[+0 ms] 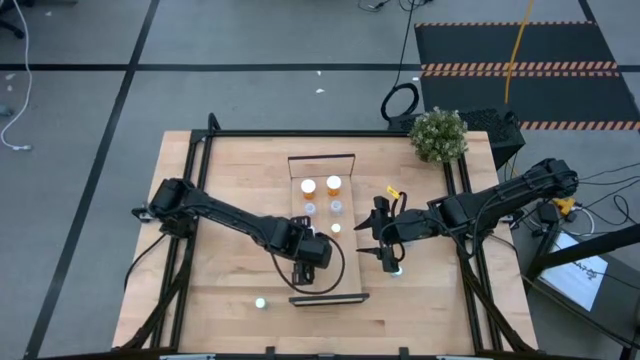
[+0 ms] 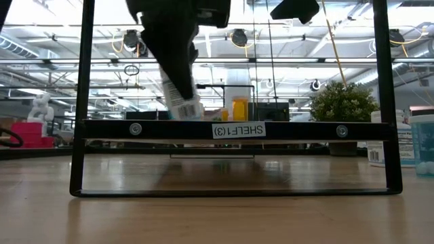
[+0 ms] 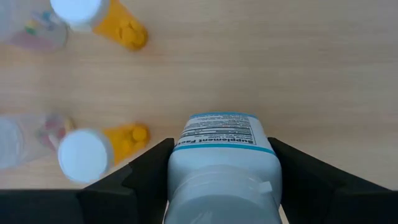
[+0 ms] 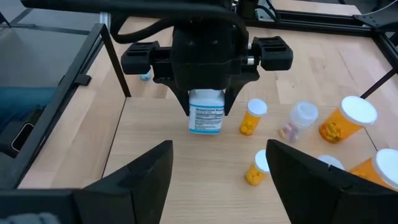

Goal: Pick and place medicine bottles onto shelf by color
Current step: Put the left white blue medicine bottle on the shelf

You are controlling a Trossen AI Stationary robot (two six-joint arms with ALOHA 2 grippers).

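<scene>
A white bottle (image 4: pixel 206 111) with a printed label is gripped between the fingers of the left gripper (image 1: pixel 306 262) over the shelf (image 1: pixel 345 225), just below the centre of the overhead frame. In the left wrist view the bottle (image 3: pixel 222 163) fills the lower middle, clamped on both sides by the dark fingers (image 3: pixel 140 180), with light wood beneath it. In the low view it is seen tilted at upper left, above the shelf's dark rail.

Two large orange bottles (image 1: pixel 333 184) are stood side by side near the top of the shelf, with small pale bottles (image 1: pixel 310 208) just below them. Two small orange bottles (image 4: pixel 252 117) and a clear bottle (image 4: pixel 299 118) are seen to the right of the held bottle in the right wrist view.

The right gripper (image 1: pixel 389 243) is held right of the shelf, its fingers (image 4: pixel 134 180) spread apart and empty. A small bottle (image 1: pixel 260 303) is left alone on the bench (image 1: pixel 225 290) at lower left. A plant (image 1: pixel 438 134) is set at the upper right corner.
</scene>
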